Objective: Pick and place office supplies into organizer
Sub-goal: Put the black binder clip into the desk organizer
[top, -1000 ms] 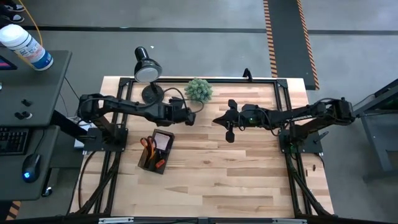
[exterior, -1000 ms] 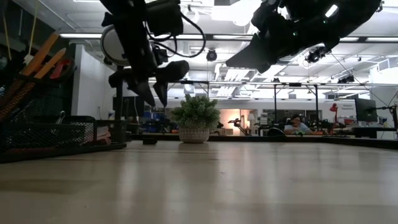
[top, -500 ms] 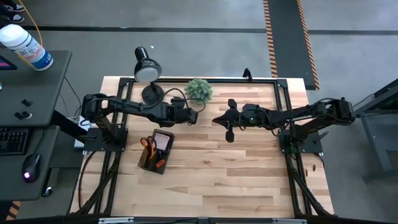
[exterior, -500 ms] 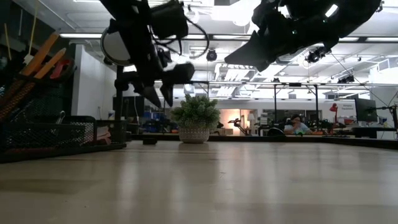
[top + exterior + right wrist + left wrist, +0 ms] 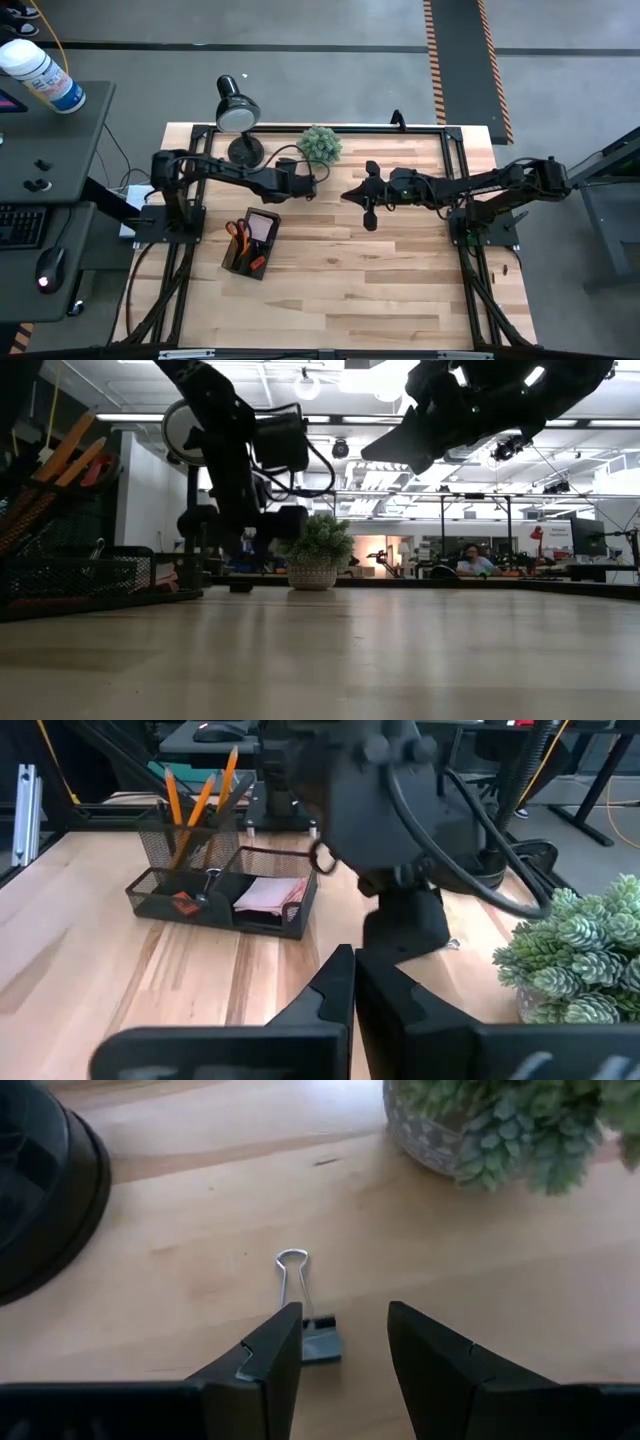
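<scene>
A small black binder clip point(image 5: 318, 1342) lies flat on the wood with its wire handle point(image 5: 292, 1270) pointing away. My left gripper point(image 5: 345, 1328) hangs open just above it, between the lamp base and the plant, with the clip beside one fingertip. In the high view the left gripper point(image 5: 310, 187) hides the clip. The black mesh organizer point(image 5: 250, 243) stands nearer the table's near edge. It holds red-handled scissors point(image 5: 237, 230), a pink pad point(image 5: 270, 895), pencils point(image 5: 195, 800) and an orange marker point(image 5: 257, 263). My right gripper point(image 5: 347, 195) waits shut, raised over the table's middle.
The black lamp's round base point(image 5: 40, 1190) stands close on one side of the clip and the potted plant point(image 5: 500, 1130) on the other. Both sit near the table's far edge point(image 5: 330, 126). Bare wood stretches across the near half point(image 5: 380, 290).
My left gripper has come down toward the table near the plant, staying open. The right arm has kept still.
</scene>
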You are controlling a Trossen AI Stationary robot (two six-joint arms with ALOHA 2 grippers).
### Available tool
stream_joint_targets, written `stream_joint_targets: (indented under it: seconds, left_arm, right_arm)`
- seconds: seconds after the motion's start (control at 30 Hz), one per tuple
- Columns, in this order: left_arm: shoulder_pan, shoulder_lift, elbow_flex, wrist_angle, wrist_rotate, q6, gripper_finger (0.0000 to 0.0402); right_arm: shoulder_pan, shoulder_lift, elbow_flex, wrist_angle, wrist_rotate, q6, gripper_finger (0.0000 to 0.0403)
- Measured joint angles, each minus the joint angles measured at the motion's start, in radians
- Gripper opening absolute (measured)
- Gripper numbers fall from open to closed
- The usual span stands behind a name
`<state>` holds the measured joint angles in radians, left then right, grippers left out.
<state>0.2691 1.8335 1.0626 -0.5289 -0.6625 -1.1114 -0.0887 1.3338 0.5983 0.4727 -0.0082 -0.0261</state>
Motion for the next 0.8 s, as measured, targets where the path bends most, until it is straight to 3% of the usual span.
stream_joint_targets:
  seconds: [0.8]
  left_arm:
    - [0.059, 0.082, 0.0, 0.062, 0.048, -0.019, 0.0138]
  right_arm:
    - [0.0, 0.0, 0.0, 0.005, -0.005, 0.001, 0.0004]
